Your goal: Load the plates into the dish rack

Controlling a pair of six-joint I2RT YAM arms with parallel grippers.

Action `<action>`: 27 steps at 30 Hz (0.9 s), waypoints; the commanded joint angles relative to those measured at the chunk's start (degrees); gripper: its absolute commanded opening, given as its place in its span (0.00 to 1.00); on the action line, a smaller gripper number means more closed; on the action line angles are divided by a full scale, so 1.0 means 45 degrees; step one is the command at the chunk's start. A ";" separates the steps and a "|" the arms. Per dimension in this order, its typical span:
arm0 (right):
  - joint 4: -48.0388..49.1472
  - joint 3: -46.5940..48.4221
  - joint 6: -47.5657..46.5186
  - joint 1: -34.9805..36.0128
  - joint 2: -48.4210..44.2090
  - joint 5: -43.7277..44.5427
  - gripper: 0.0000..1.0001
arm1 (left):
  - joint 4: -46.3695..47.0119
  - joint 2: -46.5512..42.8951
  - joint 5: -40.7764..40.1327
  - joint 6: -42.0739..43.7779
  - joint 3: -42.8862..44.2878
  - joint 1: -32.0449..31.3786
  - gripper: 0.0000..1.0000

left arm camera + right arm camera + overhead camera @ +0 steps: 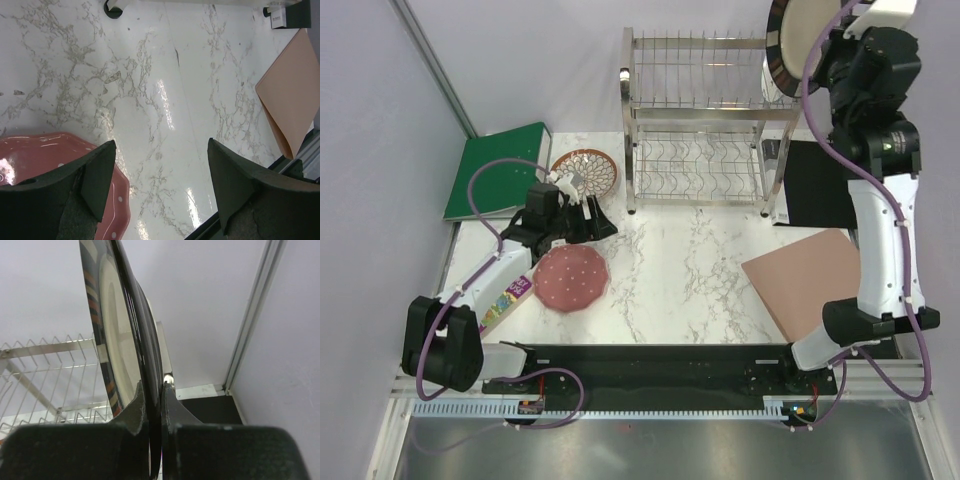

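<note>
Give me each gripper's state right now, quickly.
Left gripper: open, holding nothing.
Right gripper: shut on the brown-rimmed plate, held on edge near the rack.

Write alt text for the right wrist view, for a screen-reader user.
The right pincer grips the dark-rimmed plate, beige in the centre, by its edge. The plate stands upright on edge through the middle of the frame. The steel wire dish rack shows beyond it at lower left, against a plain white wall.
</note>
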 commanded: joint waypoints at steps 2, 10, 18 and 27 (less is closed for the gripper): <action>0.4983 0.1262 -0.2778 0.2053 0.0353 0.3689 0.00 | 0.0558 -0.0382 -0.0015 -0.0310 -0.0257 -0.0006 0.80; 0.6996 0.1302 -0.5475 0.3306 0.1449 0.6622 0.00 | 0.0830 -0.0382 -0.0347 -0.0309 -0.0491 -0.0026 0.81; 0.6352 0.2220 -0.6024 0.3639 0.2719 0.7367 0.00 | 0.1318 -0.0539 -0.0230 -0.0603 -0.0901 -0.0007 0.81; 0.5943 0.1986 -0.5966 0.3698 0.3188 0.7170 0.00 | 0.1671 -0.0421 -0.0308 -0.0680 -0.1195 -0.0026 0.81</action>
